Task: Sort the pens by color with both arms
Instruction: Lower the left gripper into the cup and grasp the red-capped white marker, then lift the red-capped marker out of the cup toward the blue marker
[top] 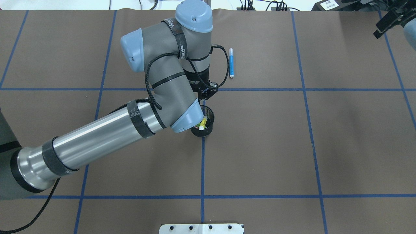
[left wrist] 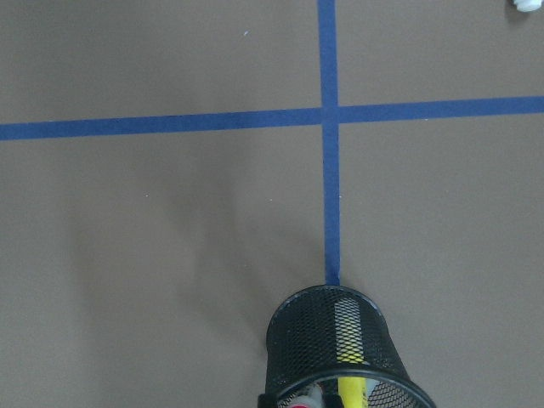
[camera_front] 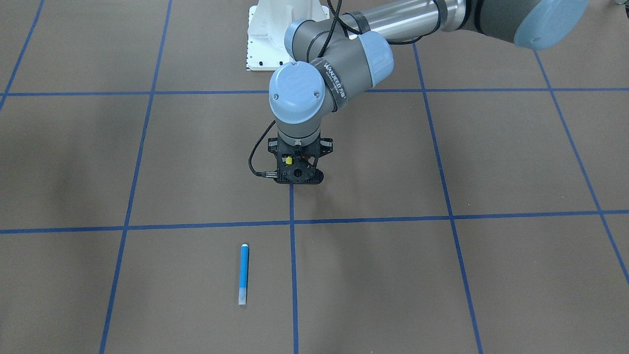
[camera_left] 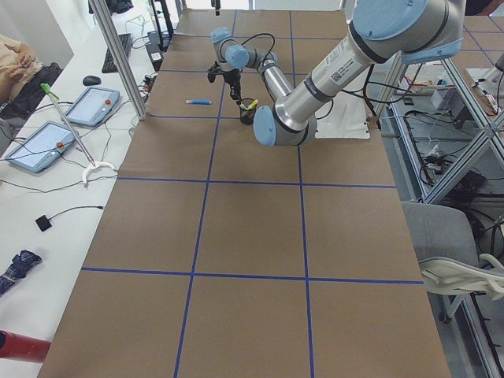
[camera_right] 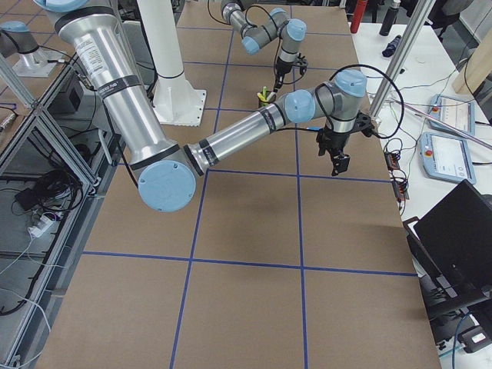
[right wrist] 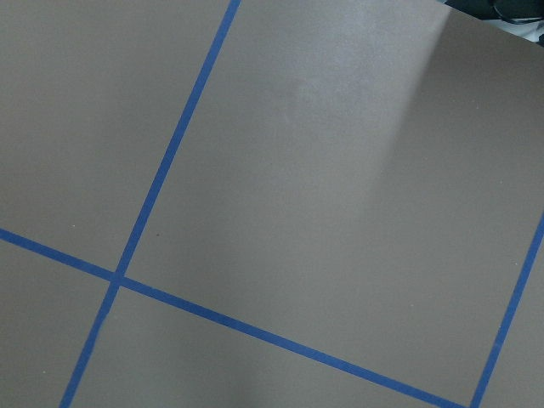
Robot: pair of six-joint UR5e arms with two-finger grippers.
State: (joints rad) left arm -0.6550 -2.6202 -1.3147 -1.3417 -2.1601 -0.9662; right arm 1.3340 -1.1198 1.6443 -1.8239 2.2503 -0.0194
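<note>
A blue pen point(camera_front: 243, 274) lies flat on the brown table point(camera_front: 491, 147), apart from a black mesh cup point(left wrist: 331, 331) in which a yellow pen point(top: 203, 123) leans. The left gripper point(top: 206, 94) hangs just beside the cup and the right gripper point(camera_right: 337, 163) hovers near the table's edge; whether the left pincer is apart or together cannot be told, while the right is wide apart

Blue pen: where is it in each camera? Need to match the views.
Front-facing: blue pen lower centre, left of the vertical tape line.
Overhead: upper centre, right of that line.
Exterior left: far end, left of the black mesh cup.
Exterior right: cannot make it out.
Left wrist: maybe a white tip, top right corner.
Right wrist: not in it.
Shared landmark: the tape crossing nearest the pen.
</note>
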